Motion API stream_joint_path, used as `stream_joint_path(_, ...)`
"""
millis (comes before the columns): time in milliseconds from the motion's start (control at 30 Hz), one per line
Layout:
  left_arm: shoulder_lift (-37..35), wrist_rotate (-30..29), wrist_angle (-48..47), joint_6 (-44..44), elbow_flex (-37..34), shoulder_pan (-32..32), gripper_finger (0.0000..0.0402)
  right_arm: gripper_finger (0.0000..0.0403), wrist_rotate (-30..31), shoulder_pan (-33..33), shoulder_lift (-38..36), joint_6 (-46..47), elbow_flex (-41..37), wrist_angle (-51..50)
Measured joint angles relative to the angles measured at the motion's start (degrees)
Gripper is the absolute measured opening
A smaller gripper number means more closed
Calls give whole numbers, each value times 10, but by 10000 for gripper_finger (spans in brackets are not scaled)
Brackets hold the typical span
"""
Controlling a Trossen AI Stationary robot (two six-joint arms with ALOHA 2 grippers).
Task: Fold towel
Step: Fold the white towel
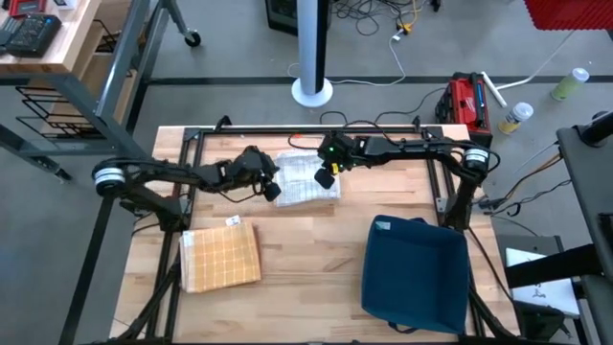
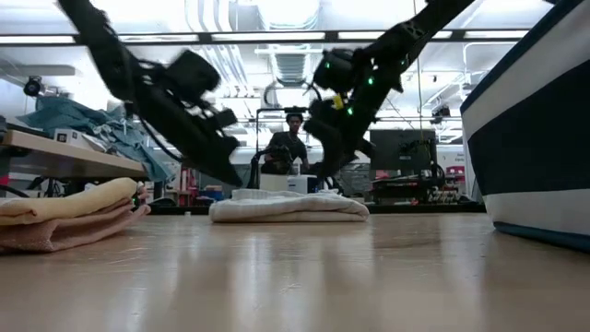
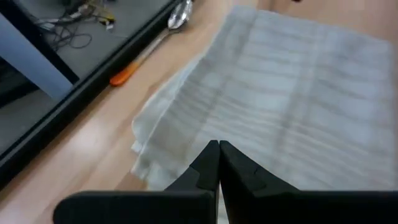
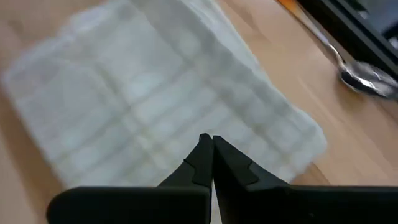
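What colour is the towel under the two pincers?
White towel with faint grey checked lines, clearest in the right wrist view.

Both arms are reaching inward along the far edge of the tabletop, left gripper (image 1: 271,190) and right gripper (image 1: 325,178) sitting near each other at mid-width, both angling down, each with fingers pressed fully together, gripping nothing.

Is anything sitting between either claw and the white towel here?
Nothing visible. The left claw and right claw, both shut and empty, hover directly over the folded white towel. The spoon lies off beside the towel.
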Motion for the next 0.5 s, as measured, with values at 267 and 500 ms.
stream_joint_path(267, 129, -4, 34, 12, 52, 43, 0, 0, 29, -33, 60, 21, 18, 13)
stream_joint_path(500, 185, -14, -80, 4, 116, 80, 0, 0, 29, -40, 102, 21, 25, 7)
